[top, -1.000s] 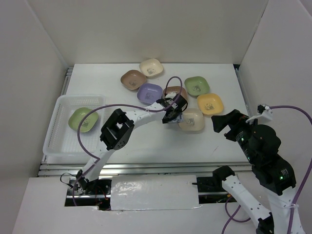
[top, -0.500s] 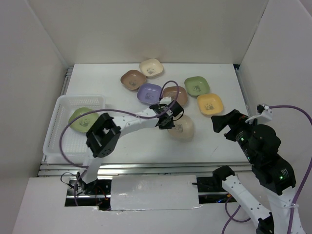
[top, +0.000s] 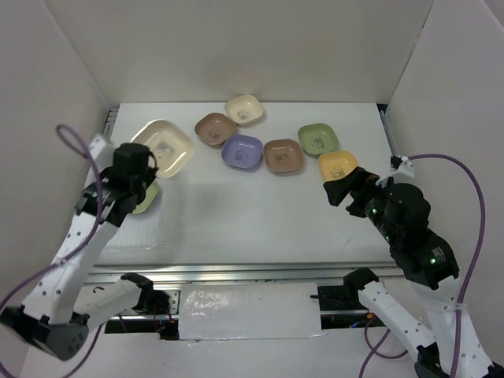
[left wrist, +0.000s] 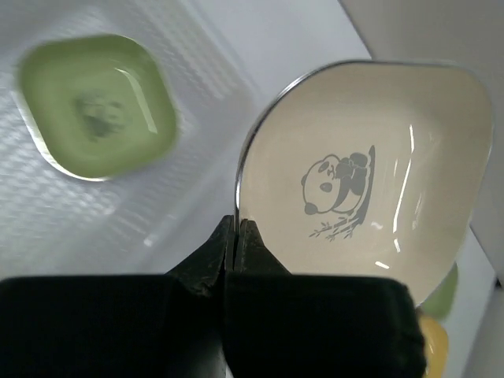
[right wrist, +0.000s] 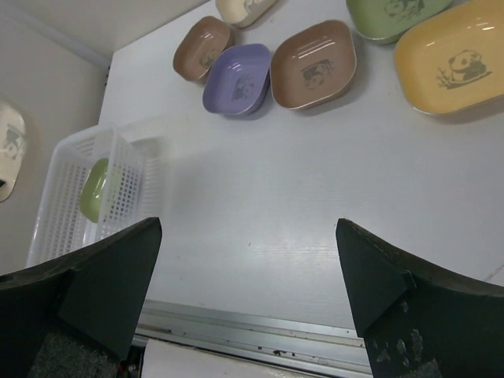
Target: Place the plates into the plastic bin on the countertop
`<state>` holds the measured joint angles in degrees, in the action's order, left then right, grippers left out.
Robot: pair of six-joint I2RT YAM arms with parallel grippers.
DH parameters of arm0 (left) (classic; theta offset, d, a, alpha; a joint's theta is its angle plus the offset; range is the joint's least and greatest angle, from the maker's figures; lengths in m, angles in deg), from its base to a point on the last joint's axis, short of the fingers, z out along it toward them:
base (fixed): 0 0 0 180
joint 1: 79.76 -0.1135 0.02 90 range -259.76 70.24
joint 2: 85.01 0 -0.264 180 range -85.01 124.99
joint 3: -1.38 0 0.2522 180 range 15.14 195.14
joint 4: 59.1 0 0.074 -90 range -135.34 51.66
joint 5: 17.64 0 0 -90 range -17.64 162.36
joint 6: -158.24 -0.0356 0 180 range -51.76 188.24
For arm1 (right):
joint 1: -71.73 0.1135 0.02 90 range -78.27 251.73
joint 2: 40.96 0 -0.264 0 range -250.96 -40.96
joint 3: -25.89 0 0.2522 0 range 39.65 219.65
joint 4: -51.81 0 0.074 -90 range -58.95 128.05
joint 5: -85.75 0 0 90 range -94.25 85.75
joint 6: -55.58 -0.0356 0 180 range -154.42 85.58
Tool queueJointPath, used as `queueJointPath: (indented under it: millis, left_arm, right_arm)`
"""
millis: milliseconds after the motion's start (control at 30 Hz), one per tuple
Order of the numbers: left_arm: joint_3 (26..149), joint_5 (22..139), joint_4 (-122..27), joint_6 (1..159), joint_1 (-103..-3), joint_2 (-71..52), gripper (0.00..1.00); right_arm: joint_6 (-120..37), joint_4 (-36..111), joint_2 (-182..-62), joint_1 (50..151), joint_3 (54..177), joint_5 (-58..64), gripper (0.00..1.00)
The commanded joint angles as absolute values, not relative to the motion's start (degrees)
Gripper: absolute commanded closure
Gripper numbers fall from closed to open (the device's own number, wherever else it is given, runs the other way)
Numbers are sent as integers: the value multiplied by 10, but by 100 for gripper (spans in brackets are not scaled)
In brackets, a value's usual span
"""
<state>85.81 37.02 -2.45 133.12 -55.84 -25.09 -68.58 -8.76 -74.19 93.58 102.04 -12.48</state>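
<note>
My left gripper (top: pixel 140 161) is shut on the rim of a cream plate (top: pixel 163 146) and holds it in the air above the plastic bin (top: pixel 157 226) at the left of the countertop (top: pixel 252 213). The left wrist view shows the jaws pinched on the cream plate (left wrist: pixel 370 173) at its edge, with a green plate (left wrist: pixel 98 106) lying in the bin below. My right gripper (right wrist: pixel 246 236) hangs open and empty over the table's right side, near a yellow plate (top: pixel 337 164). Several more plates sit at the back: brown (top: pixel 215 128), cream (top: pixel 245 109), purple (top: pixel 242 150), brown (top: pixel 283 155), green (top: pixel 317 138).
White walls close in the table on the left, back and right. The left arm covers much of the bin in the top view. A metal rail (right wrist: pixel 252 335) runs along the table's near edge.
My left gripper shut on the cream plate at mid-table, then carried it left and up to above the bin. The right arm shifted slightly left.
</note>
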Motion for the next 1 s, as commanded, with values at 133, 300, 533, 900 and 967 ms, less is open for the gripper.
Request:
queueJointPath:
  millis: [133,300,533,900,967]
  left_arm:
    - [744,416,-22,1398,-841,-307,100]
    - [719,548,-138,1321,-954,-220,100]
    - [693,615,-166,1284,-980,-119,100]
    - [697,584,-140,1267,-964,-191,1]
    - [731,559,-126,1267,-922,-215,1]
  right_arm:
    - [-690,-32,-758,933,1006,-96,0]
    - [-682,-39,-753,934,1005,-94,0]
    - [-682,-30,-753,932,999,-93,0]
    - [-679,-30,-761,932,1014,-87,0]
    - [-680,-26,-762,931,1008,-86,0]
